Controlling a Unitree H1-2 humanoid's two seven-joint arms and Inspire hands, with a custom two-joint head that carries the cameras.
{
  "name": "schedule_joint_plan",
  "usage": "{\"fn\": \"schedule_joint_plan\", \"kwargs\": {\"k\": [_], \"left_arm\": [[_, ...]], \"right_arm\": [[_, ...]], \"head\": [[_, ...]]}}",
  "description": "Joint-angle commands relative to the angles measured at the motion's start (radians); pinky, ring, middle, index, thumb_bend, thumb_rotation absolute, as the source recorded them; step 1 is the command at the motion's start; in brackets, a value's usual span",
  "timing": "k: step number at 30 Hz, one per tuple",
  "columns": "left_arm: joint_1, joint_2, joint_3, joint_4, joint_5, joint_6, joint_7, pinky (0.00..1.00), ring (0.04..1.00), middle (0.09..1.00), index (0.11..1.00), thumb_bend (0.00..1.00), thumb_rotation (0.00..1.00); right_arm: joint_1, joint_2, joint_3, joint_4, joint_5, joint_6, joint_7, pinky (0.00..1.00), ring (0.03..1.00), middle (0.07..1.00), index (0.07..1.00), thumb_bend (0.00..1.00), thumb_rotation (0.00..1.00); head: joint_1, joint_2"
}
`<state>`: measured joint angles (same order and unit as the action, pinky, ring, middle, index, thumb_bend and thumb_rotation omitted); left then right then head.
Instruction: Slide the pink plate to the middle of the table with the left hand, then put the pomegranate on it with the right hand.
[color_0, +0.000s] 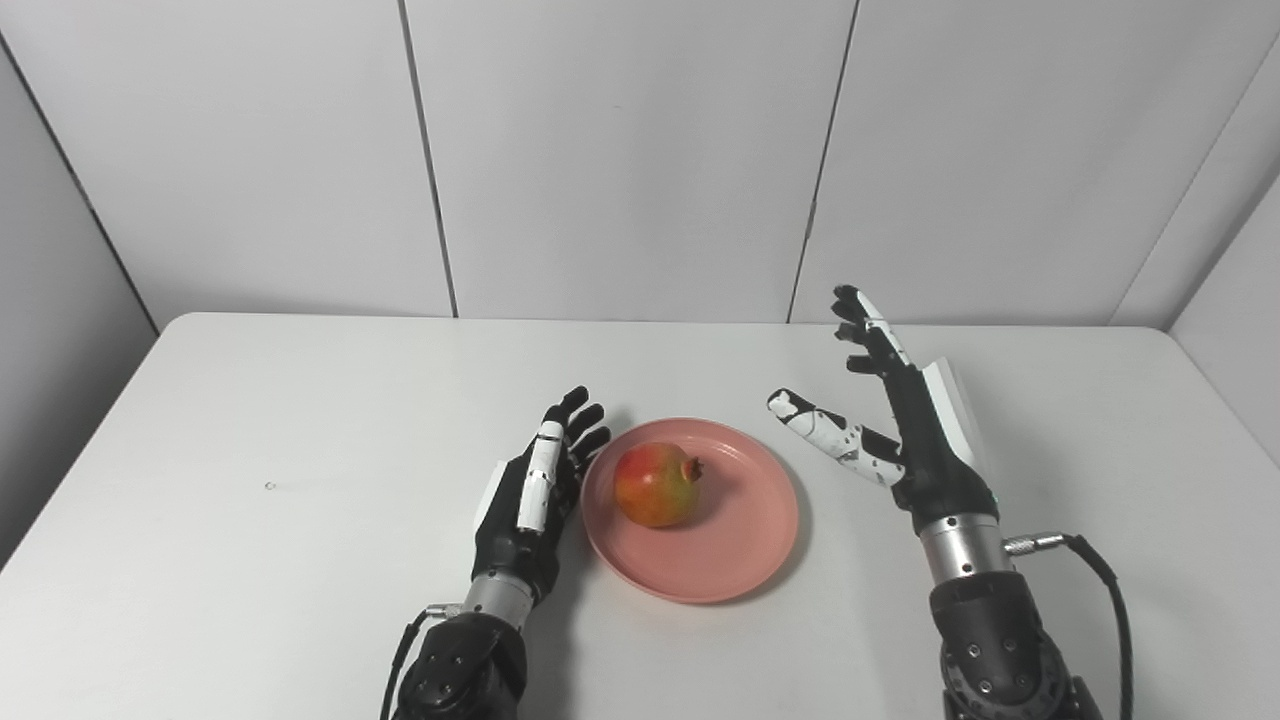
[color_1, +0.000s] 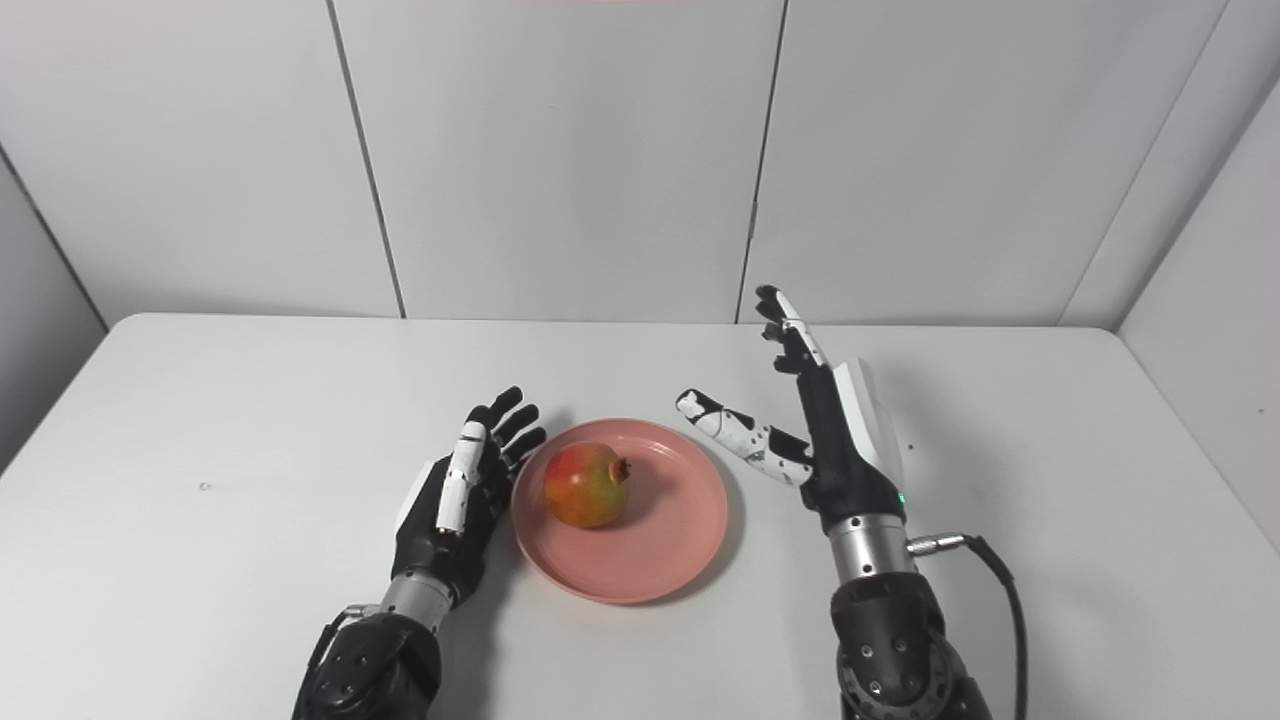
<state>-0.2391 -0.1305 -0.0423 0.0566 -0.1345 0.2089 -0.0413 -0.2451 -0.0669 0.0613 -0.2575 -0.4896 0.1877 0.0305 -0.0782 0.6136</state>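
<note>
Your right hand (color_0: 915, 425) is raised to the right of the pink plate (color_0: 745, 545), fingers spread wide and pointing up and away, thumb stretched out toward the plate's far right rim; it holds nothing and touches nothing you can see. Your left hand (color_0: 530, 490) lies low at the plate's left rim, fingers extended and loosely apart, empty; it sits right against the rim, though you cannot tell whether it actually touches it. Look between the two hands and you find the pomegranate (color_0: 655, 485) resting on the plate, left of the plate's centre and so nearer your left hand, its crown pointing right. You see the plate lying flat on the white table (color_0: 250, 420), around the middle of it.
</note>
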Motion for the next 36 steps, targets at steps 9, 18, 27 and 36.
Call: {"fn": "schedule_joint_plan", "kwargs": {"k": [9, 18, 27, 36], "left_arm": [[-0.018, -0.002, 0.011, -0.006, -0.011, -0.011, -0.004, 0.9, 0.898, 0.916, 0.901, 0.44, 1.0], [-0.016, 0.009, 0.012, -0.011, -0.006, -0.009, -0.009, 0.94, 0.916, 0.931, 0.918, 0.45, 1.0], [-0.004, 0.017, 0.015, -0.02, 0.003, -0.015, -0.007, 0.94, 0.919, 0.934, 0.922, 0.44, 1.0], [0.022, 0.032, 0.012, -0.036, -0.004, -0.043, -0.024, 0.97, 0.947, 0.964, 0.953, 0.44, 1.0]], "right_arm": [[0.042, 0.043, -0.035, 0.002, 0.165, -0.021, -0.009, 0.83, 0.892, 0.914, 0.914, 0.71, 1.0], [0.074, 0.066, -0.032, 0.026, 0.273, -0.008, -0.008, 0.87, 0.928, 0.953, 0.95, 0.72, 1.0], [0.113, 0.104, -0.063, 0.036, 0.458, -0.027, 0.016, 0.97, 0.978, 0.991, 0.986, 0.48, 1.0], [0.12, 0.097, -0.059, -0.001, 0.551, 0.017, 0.025, 1.0, 1.0, 1.0, 1.0, 0.33, 1.0]], "head": [[0.0, -0.009], [0.002, -0.011], [0.001, -0.015], [-0.005, -0.018]]}}
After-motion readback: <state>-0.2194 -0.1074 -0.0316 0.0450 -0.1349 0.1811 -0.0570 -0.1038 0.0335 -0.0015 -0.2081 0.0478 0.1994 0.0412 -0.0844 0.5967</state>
